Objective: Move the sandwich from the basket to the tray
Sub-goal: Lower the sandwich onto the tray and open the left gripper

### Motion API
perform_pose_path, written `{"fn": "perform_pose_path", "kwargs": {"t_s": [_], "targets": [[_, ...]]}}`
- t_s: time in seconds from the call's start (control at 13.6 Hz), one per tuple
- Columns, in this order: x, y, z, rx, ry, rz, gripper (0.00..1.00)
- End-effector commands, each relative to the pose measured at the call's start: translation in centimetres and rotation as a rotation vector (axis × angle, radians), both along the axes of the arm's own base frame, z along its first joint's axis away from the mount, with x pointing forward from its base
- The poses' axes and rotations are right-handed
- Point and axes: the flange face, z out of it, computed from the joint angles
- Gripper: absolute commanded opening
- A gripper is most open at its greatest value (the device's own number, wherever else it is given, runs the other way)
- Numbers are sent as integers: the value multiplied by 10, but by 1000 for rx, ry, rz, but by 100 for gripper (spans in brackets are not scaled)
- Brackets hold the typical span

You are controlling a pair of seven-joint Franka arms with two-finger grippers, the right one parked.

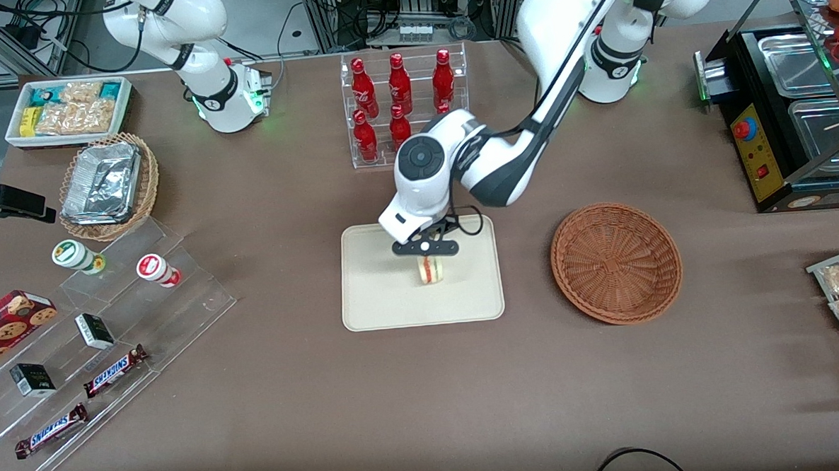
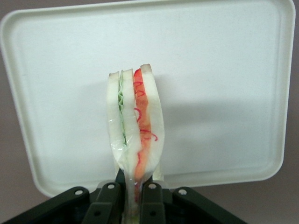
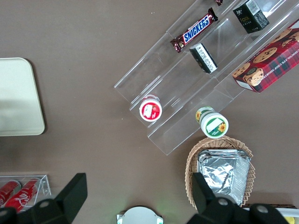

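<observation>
**Sandwich held over the tray**

We see a brown table from the front, with the working arm reaching down over its middle. Its gripper (image 1: pixel 426 248) hangs above the cream-beige tray (image 1: pixel 373 301), and its two fingers are closed on the sandwich (image 1: pixel 429 269), pinching the wrapped wedge at one end. From the wrist camera we see the sandwich (image 2: pixel 135 126) standing out from the dark fingers (image 2: pixel 108 205), its white bread slices on edge with a green layer and an orange-red layer between them, all in clear wrap. The tray (image 2: pixel 224 56) fills the background of that view. We cannot tell whether the sandwich touches the tray surface or hangs just above it.

The round reddish-brown wicker basket (image 1: pixel 616 262) sits beside the tray, toward the working arm's end of the table, with nothing in it.

Farther from the front camera than the tray, we see a clear rack of red bottles (image 1: pixel 399 98). Toward the parked arm's end lie a lighter wicker basket with foil containers (image 1: pixel 106 185), a white bin of snack packets (image 1: pixel 67 109), and a clear stepped display (image 1: pixel 112 327) carrying Snickers bars (image 1: pixel 114 370), small dark boxes and two round cups. A red cookie box (image 1: pixel 9 321) rests beside the display.
</observation>
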Motion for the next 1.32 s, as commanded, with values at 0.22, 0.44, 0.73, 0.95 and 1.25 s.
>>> {"fn": "perform_pose_path", "kwargs": {"t_s": [0.22,0.44,0.73,0.95,1.25], "targets": [[7,-15,-29,-34,-47,-12,0],[7,-15,-33,-33,-48,-14,99],[7,-12,23,-44,-73,21,100],[6,12,100,-3,-51,44,100],[26,84,188,20,-31,142,100]]}}
